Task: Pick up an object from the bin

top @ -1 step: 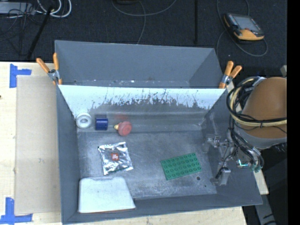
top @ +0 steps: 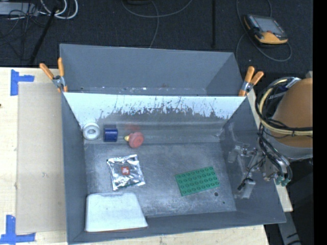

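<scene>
1. Reference. Read the floor of the grey metal bin (top: 153, 70) as a clock face, with 12 o'clock at the far wall and 6 o'clock at the near wall.

2. Gripper. The gripper (top: 246, 184) sits low against the right-hand wall, at about 4 o'clock. The arm (top: 294, 111) enters over the rim at 3 o'clock, with cables looped round its wrist. Whether the jaws are open or closed cannot be told, nor whether they have hold of anything.

3. Nearest thing. A green studded plate (top: 196, 180) lies flat on the floor at about 5 o'clock. It is slightly skewed to the walls. It lies at the gripper's 9 o'clock, near it but apart from it.

4. Other contents.
- A crumpled silver foil packet (top: 125, 172) with a red label lies flat at about 8 o'clock, well apart from the gripper.
- A white folded cloth (top: 113, 212) lies in the corner at 7 o'clock, just below the packet.
- Three small things stand in a row at the foot of the far wall, at 10 to 11 o'clock. From left to right they are a white ring (top: 91, 131), a blue block (top: 110, 134) and a red round piece (top: 135, 139). The ring and the block stand just beside each other.
</scene>
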Motion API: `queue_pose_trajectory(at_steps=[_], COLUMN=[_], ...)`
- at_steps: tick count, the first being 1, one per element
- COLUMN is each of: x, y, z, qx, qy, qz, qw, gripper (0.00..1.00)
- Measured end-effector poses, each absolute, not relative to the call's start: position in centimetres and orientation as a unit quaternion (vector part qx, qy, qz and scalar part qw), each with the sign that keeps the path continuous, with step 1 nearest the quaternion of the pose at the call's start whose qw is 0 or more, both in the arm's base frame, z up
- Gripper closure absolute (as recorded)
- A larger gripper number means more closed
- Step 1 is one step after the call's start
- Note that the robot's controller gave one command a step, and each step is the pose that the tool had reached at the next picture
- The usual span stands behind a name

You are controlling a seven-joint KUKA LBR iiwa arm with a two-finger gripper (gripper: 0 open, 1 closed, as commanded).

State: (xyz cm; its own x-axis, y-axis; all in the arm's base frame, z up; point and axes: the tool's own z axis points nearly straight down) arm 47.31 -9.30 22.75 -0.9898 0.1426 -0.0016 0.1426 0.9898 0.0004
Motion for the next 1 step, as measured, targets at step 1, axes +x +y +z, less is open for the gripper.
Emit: queue_pose_trajectory(at_steps=[1], x=[48.02], y=[-8.01], z=[15.84], qx=[-0.115], qy=[0.993], qz=[0.001], qw=[-0.003], gripper=[0.00])
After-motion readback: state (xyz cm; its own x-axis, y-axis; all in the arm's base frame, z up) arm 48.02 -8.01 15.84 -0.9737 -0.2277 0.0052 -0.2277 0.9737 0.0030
